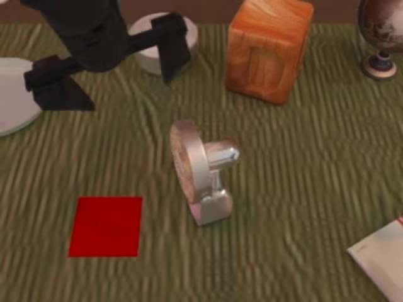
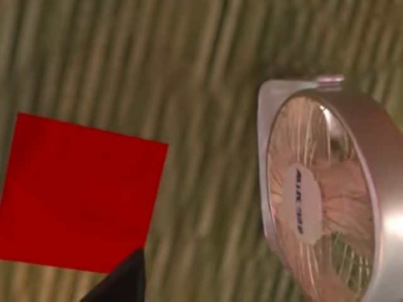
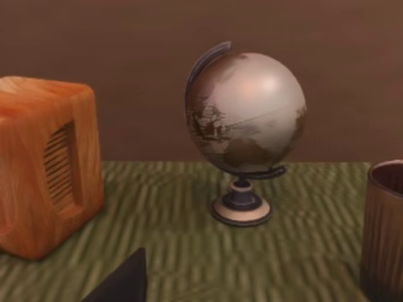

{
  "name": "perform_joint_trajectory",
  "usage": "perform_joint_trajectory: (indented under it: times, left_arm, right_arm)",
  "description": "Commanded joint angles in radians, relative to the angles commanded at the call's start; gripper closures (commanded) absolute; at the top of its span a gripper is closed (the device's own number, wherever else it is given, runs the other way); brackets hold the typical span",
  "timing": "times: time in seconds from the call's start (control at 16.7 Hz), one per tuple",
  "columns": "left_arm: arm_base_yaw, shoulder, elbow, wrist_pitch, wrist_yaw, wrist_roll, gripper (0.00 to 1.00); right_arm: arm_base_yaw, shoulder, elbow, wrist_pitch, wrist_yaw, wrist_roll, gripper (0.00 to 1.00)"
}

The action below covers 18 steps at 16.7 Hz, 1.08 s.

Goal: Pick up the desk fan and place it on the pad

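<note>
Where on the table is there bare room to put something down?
Bare cloth lies right of the desk fan, between the wooden box and white paper, and along the near edge. The pad is bare. The far side is crowded: left gripper, plate, globe.

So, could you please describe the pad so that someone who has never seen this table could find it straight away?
Start at the green ribbed tablecloth and find the silver desk fan standing near its middle. The pad lies flat on the cloth to the fan's left and nearer the front edge, apart from it. It is the only thin, plain bright red square there; everything else nearby stands up.
</note>
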Motion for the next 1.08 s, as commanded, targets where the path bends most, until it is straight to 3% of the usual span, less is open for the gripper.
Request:
perform_joint_trajectory:
  times: [0.24,0.48,1.08]
  left_arm:
    - [-0.086,0.294,0.308,-0.206,0.001,-0.13,0.0]
    - [-0.13,0.439,0.463,-0.316,0.002,-0.199,0.0]
    - [-0.131,0.438,0.4,-0.261,0.002,-0.202,0.0]
  right_arm:
    - [0.0,0.0,0.0,0.0,0.0,0.0,0.0]
    - [0.0,0.0,0.0,0.0,0.0,0.0,0.0]
    - [0.0,0.0,0.0,0.0,0.0,0.0,0.0]
